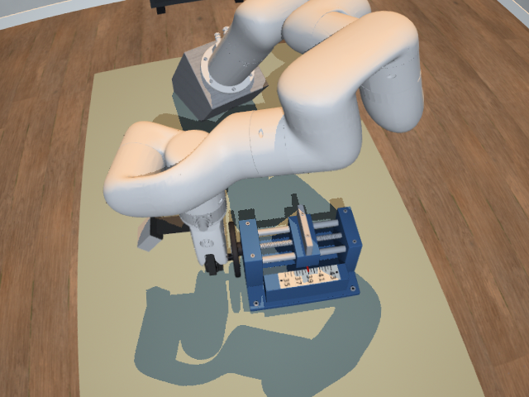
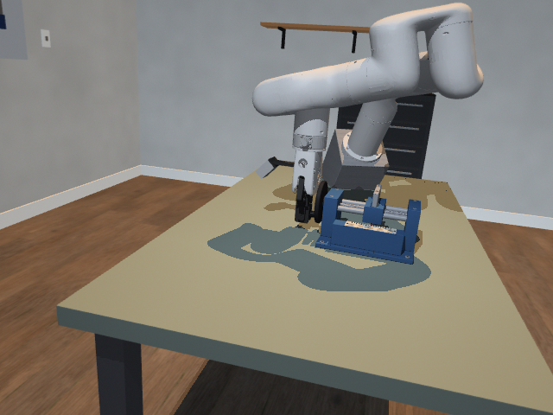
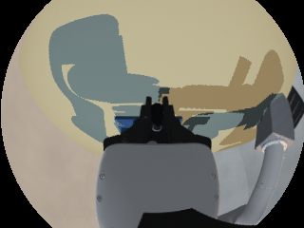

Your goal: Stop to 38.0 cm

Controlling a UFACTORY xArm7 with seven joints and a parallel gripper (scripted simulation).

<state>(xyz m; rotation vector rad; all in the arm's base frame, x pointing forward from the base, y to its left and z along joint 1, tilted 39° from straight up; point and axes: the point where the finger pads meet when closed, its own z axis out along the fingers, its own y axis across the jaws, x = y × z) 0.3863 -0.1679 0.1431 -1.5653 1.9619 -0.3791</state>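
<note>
A blue slide fixture (image 1: 341, 239) (image 2: 339, 232) stands on the tan table. A grey stop plate (image 1: 307, 232) (image 2: 377, 195) rides on a blue carriage along two rods and a screw. A red pointer (image 1: 307, 270) sits over the scale (image 1: 294, 279) near the 39 mark. A black handwheel (image 1: 233, 251) (image 2: 320, 201) is at the fixture's left end. My gripper (image 1: 213, 265) (image 2: 301, 209) (image 3: 157, 104) points down at the wheel's left side, low near the table, shut on the handwheel's crank handle. The handle itself is mostly hidden by the fingers.
The arm's grey base block (image 1: 200, 92) (image 2: 352, 167) stands behind the fixture. The arm's links hang over the back half of the table (image 1: 128, 341) (image 2: 223, 303). A black cabinet (image 2: 410, 134) stands by the wall behind.
</note>
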